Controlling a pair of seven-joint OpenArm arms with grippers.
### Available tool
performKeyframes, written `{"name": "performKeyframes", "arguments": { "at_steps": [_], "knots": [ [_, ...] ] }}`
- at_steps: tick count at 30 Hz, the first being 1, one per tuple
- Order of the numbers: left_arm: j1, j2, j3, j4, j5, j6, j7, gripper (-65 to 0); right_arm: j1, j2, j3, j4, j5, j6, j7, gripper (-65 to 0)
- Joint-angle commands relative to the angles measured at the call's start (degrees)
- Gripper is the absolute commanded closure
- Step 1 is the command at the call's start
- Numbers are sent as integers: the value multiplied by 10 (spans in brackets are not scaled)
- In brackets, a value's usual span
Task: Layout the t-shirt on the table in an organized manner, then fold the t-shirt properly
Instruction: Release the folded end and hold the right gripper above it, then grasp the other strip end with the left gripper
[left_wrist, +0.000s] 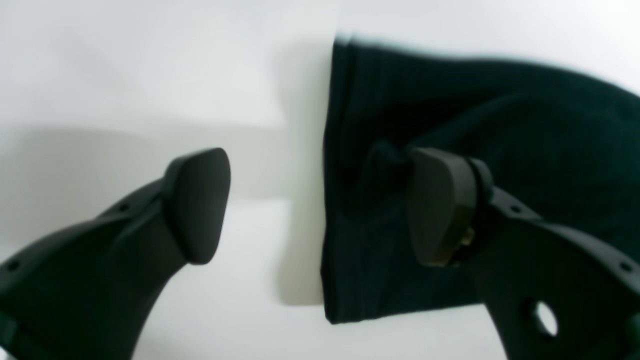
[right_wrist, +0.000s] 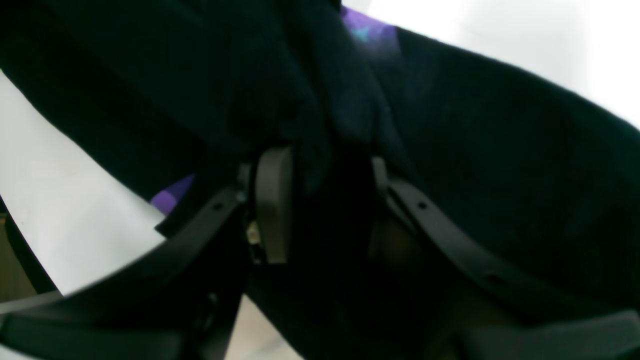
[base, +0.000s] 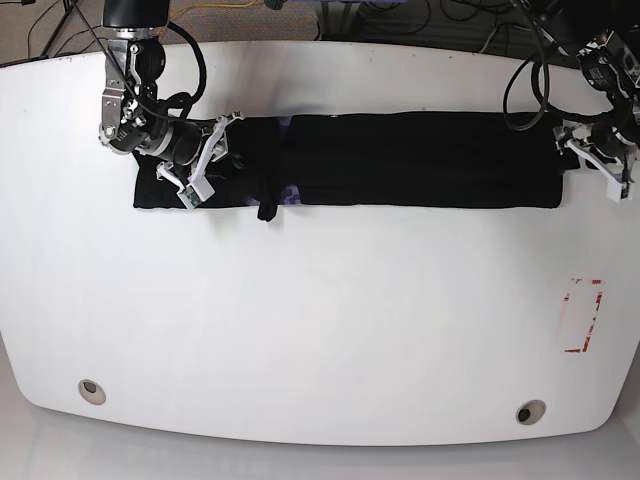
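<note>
The black t-shirt lies as a long folded strip across the far half of the white table. In the left wrist view my left gripper stands wide open at the shirt's straight end. One finger hangs over bare table, the other over cloth, and nothing is held. In the base view this gripper is at the strip's right end. My right gripper is shut on a bunch of the t-shirt near its purplish neck patch. It sits at the strip's left part.
A red-outlined rectangle mark is near the table's right edge. Two small metal-ringed holes sit near the front edge. Cables lie beyond the far edge.
</note>
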Motion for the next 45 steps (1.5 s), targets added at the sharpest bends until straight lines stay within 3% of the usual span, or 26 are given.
{"name": "performKeyframes", "arguments": {
  "at_steps": [1, 6, 23, 25, 31, 34, 37, 45],
  "knots": [
    [-6, -11, -1, -14, -29, -1, -8, -521, 0, 5, 1, 2, -16, -5, -18, -195],
    [-6, -29, 26, -55, -56, -1, -10, -519, 0, 4, 1, 2, -16, -5, -18, -195],
    [-3, -27, 98, -69, -65, -1, -10, -508, 2, 4, 1, 2, -13, -5, -18, -195],
    [-3, -26, 104, -69, -64, -1, -10, -461, 2, 4, 1, 2, -14, -5, -18, -195],
    [-4, -26, 132, -72, -60, -1, -10, -189, 2, 4, 1, 2, -15, -5, -18, -195],
    [-4, -26, 134, -72, -60, -1, -11, -100, 3, 4, 1, 2, -15, -5, -18, -195],
    [-3, -26, 134, -71, -60, -1, -11, -61, 3, 4, 1, 2, -15, -5, -18, -195],
    [10, -26, 135, -35, -60, -1, -10, -56, 3, 4, 1, 1, -15, -5, -18, -195]
  ]
}}
